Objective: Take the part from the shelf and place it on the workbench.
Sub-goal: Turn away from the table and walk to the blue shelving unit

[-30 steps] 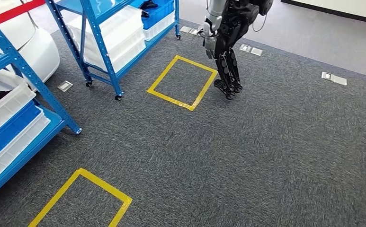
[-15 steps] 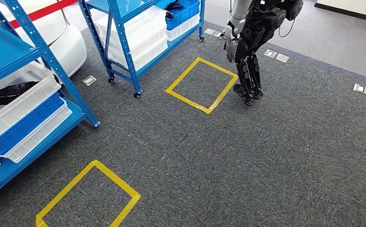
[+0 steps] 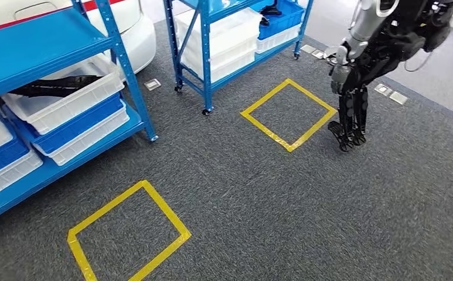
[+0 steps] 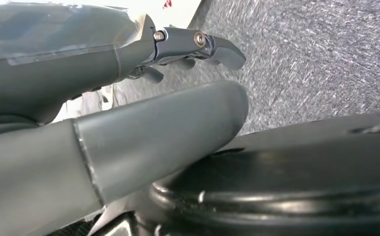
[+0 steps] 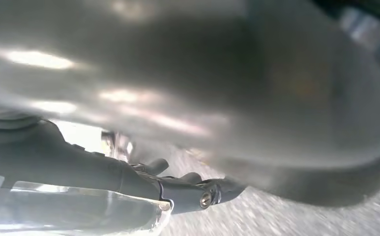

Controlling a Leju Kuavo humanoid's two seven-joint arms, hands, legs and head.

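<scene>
A long black part (image 3: 54, 86) lies in a white bin (image 3: 65, 105) on the bottom level of the nearest blue shelf (image 3: 42, 47), at the left of the head view. In the left wrist view my left hand (image 4: 129, 64) hangs over grey carpet, its thick thumb and dark fingers (image 4: 202, 44) stretched out with nothing between them. In the right wrist view my right hand (image 5: 178, 191) is blurred and close to the lens. Its dark fingers also reach out straight and hold nothing.
Another humanoid robot (image 3: 358, 70) stands at the upper right beside a yellow tape square (image 3: 288, 114). A second tape square (image 3: 127, 234) marks the carpet in front of the near shelf. Farther back stand a second blue shelf (image 3: 212, 35) with bins and a white car (image 3: 136, 29).
The camera has turned, so the whole scene has slid to the right. More of the near shelf and the bin with the black part now show at the left.
</scene>
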